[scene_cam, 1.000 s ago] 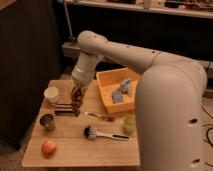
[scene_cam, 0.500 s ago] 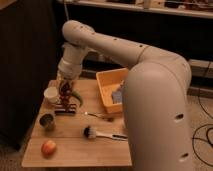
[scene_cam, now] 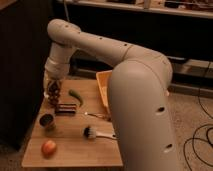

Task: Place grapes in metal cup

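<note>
Nearest you, the arm (scene_cam: 142,115) fills the right side with its thick white link and hides part of the wooden table (scene_cam: 75,156). At the table's front, an orange-red apple (scene_cam: 48,147) lies just in front of the metal cup (scene_cam: 47,121), which stands upright near the left edge. To the cup's right lies a brush (scene_cam: 95,133) with a pale handle. Just behind the cup and to its right sits a dark flat block (scene_cam: 66,108). Above the cup your gripper (scene_cam: 53,89) points down, clamped on the grapes (scene_cam: 53,96); you cannot tell whether they hang over the cup's mouth or behind it. Farther back and right of the cup lie a small green object (scene_cam: 75,95) and a yellow bin (scene_cam: 102,87).
</note>
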You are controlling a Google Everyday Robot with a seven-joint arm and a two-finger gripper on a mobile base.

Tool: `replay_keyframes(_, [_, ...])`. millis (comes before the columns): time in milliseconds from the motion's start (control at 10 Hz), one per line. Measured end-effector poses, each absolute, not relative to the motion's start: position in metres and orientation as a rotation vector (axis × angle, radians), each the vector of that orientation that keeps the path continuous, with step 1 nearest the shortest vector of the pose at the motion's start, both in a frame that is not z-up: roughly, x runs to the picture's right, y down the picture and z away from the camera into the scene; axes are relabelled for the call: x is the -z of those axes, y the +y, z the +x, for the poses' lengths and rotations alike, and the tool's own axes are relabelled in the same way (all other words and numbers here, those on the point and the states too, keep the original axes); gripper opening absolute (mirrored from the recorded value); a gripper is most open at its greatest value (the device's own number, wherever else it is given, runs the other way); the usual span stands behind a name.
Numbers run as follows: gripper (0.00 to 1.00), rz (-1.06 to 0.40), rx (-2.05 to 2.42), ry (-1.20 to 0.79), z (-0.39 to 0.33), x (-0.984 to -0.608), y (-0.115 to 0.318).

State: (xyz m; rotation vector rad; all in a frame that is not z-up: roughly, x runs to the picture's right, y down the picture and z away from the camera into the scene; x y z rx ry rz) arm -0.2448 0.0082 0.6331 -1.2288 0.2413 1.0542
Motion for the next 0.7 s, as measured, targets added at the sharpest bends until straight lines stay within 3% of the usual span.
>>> replay_keyframes(700, [0.00,-1.282,-0.941,0.187,-0.261,-0.655,0.033])
